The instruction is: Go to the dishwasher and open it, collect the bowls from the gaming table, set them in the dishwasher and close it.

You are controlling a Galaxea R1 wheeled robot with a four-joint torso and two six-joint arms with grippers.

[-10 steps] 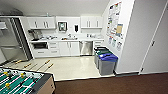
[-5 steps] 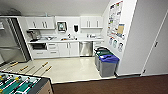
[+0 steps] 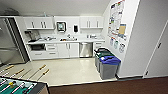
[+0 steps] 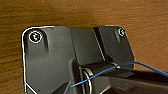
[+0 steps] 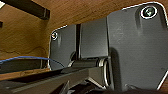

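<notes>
The dishwasher [image 3: 85, 49], a brushed steel front, sits shut under the white kitchen counter [image 3: 96, 40] at the far side of the room, a little right of the sink. Pale floor lies between me and it. The bowls are out of view. Both wrist views look down past the robot's dark plate onto brown floor [image 4: 75, 12], with a thin blue cable [image 4: 105, 72] crossing.
Two grey bins, one with a blue lid [image 3: 109, 60] and one with a green lid [image 3: 102, 52], stand right of the dishwasher against the wall. A table-football table [image 3: 17, 86] fills the near left corner. A steel fridge [image 3: 10, 42] stands far left, a white door [image 3: 157, 55] right.
The whole head picture has shifted as the robot moves. The table-football table has slid lower and takes up less of the left corner than a second ago.
</notes>
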